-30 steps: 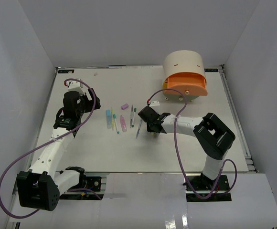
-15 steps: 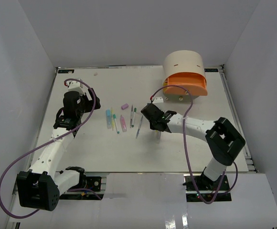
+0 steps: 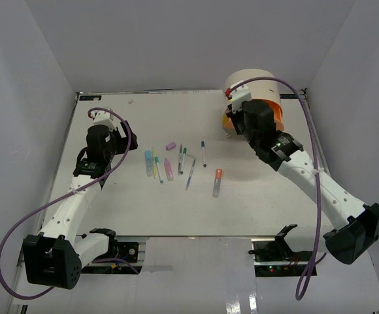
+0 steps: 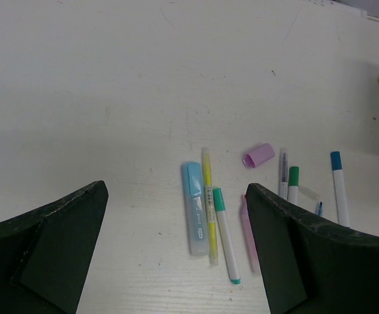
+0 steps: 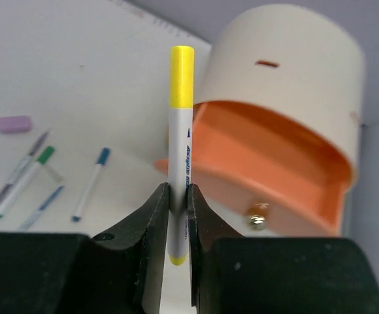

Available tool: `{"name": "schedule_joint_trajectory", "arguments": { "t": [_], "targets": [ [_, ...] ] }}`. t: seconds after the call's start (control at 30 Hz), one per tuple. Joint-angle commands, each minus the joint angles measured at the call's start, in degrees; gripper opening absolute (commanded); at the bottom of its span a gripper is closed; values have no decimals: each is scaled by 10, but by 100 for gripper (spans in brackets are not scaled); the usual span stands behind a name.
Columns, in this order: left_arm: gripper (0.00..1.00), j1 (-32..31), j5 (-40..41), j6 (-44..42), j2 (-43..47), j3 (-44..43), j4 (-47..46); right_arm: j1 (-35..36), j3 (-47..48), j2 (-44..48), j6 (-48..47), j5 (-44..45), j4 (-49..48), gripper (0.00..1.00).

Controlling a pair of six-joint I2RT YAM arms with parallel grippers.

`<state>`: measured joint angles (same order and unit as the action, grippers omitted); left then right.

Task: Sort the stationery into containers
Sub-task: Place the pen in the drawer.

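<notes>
My right gripper [image 3: 240, 119] is shut on a white pen with a yellow cap [image 5: 181, 131], held upright just in front of the open peach-orange drawer [image 5: 268, 167] of the round cream organiser [image 5: 287, 65], which also shows in the top view [image 3: 251, 80]. My left gripper [image 3: 119, 141] is open and empty, left of the stationery on the table. There lie a blue marker [image 4: 195, 216], a yellow pen [image 4: 207, 190], a green-capped pen [image 4: 223, 229], a purple piece [image 4: 259, 155], a pink marker [image 3: 168, 169], several thin pens [image 3: 182, 158] and an orange-capped marker [image 3: 217, 182].
A brass knob [image 5: 257, 220] sits on the drawer front below the orange one. The lower drawers are mostly hidden behind my right arm. White walls close the table at the back and both sides. A purple cable [image 3: 307, 118] loops over the right arm.
My right arm has swung from the middle of the table up to the organiser with the yellow-capped pen. The orange-capped marker and a blue-capped pen now show. The left arm has not moved.
</notes>
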<state>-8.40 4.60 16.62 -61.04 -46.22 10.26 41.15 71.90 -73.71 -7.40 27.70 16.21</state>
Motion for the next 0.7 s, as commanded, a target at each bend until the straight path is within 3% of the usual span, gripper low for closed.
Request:
{"name": "schedule_joint_trajectory", "arguments": {
  "t": [0.0, 0.1, 0.23, 0.67],
  "targets": [
    [98, 2, -6, 3, 2, -8, -2, -69, 24, 25, -209, -102, -38, 8],
    [98, 1, -6, 3, 0, -8, -2, -117, 16, 38, -287, -185, -59, 8],
    [98, 2, -4, 1, 0, -8, -1, -145, 22, 24, -351, -191, -58, 8],
    [98, 2, -2, -3, 0, -7, -2, -192, 22, -23, -380, -203, -61, 8]
  ]
}}
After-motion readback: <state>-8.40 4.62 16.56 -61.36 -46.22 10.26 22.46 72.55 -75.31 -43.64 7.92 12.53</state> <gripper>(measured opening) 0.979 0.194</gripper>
